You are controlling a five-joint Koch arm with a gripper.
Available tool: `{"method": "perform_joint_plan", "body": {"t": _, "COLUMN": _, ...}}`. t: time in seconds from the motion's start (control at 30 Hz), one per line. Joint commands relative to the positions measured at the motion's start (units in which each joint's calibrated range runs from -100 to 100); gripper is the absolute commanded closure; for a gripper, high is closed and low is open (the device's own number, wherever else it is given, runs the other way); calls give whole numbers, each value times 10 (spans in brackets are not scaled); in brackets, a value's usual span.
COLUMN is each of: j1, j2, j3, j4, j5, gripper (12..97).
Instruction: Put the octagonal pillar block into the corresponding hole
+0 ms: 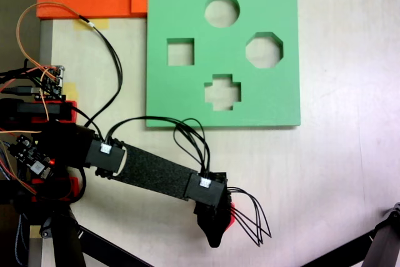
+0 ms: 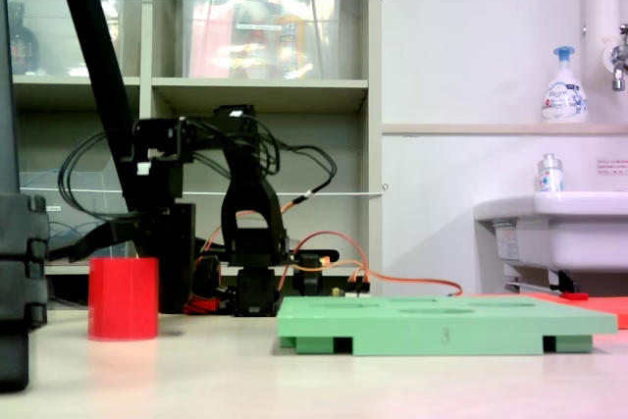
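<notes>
Red block (image 2: pixel 123 298) at gripper (image 1: pixel 220 232), grip unclear.

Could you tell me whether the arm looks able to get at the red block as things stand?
Probably yes. The gripper is already right above the red block, which stands alone on bare table away from the green board, so nothing blocks it.

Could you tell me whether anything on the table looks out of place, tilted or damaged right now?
Nothing stands out. The green foam board lies flat with all four cutouts empty, including the octagonal hole. The red block stands upright on the table, apart from the board, with the tool over it.
</notes>
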Motion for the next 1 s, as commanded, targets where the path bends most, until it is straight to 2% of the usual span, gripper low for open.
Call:
{"method": "perform_joint_plan", "body": {"t": 0.0, "j1": 0, "j2": 5, "j3": 25, "j4": -24, "j5": -1, "gripper": 196}}
{"method": "perform_joint_plan", "body": {"t": 0.07, "j1": 0, "j2": 13, "j3": 25, "j4": -24, "j5": -1, "gripper": 201}}
{"method": "perform_joint_plan", "body": {"t": 0.27, "j1": -5, "j2": 19, "j3": 4, "j4": -24, "j5": -1, "gripper": 466}}
{"method": "perform_joint_plan", "body": {"t": 0.47, "j1": -10, "j2": 19, "j3": -18, "j4": -26, "j5": -1, "gripper": 625}}
{"method": "perform_joint_plan", "body": {"t": 0.67, "j1": -11, "j2": 23, "j3": -25, "j4": -57, "j5": 0, "gripper": 699}}
{"method": "perform_joint_plan", "body": {"t": 0.97, "j1": -10, "j2": -45, "j3": -24, "j4": -108, "j5": 15, "gripper": 705}}
